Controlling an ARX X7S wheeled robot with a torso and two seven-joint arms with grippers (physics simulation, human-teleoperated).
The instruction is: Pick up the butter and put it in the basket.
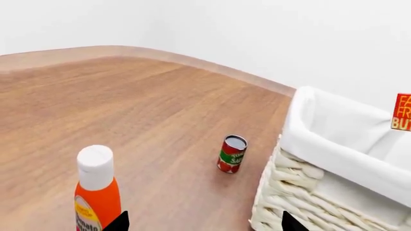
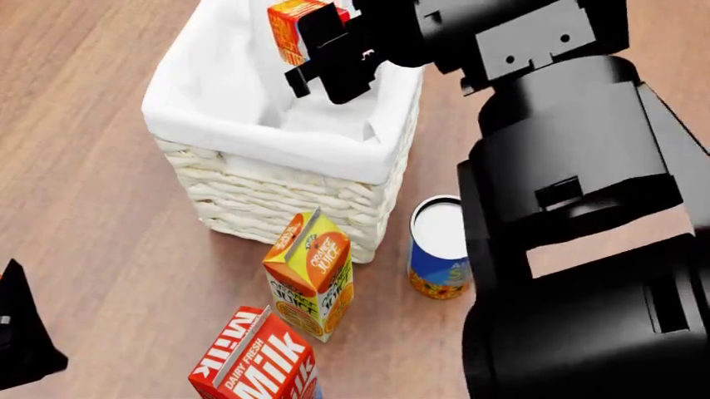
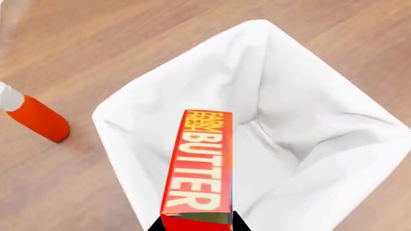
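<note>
Head view. The right gripper [image 2: 332, 51] hangs over the open top of the basket [image 2: 239, 125], its fingers closed on the butter [image 2: 293, 27], which is held above the white cloth liner and clear of the basket floor. In the right wrist view the butter [image 3: 200, 166] stands lengthwise out from the dark fingertips [image 3: 239, 225] that flank its near end, its "FARM FRESH BUTTER" face turned to the camera, with the liner of the basket [image 3: 308, 96] filling the space beneath it.

On the wooden floor [image 2: 89, 208], the juice carton [image 2: 309, 274] stands at 6 o'clock from the basket, just beside its wicker wall; the milk carton [image 2: 255, 362] stands farther out along the same direction. A blue can [image 2: 440, 249] stands at about 5 o'clock from the basket.

Left wrist view. The left gripper [image 1: 204, 224] shows only two dark fingertips, set well apart with nothing between them. An orange bottle [image 1: 96, 192] with a white cap and a small red and green can [image 1: 232, 154] stand on the floor beside the basket [image 1: 334, 144]; the butter [image 1: 402, 111] shows above its rim.
</note>
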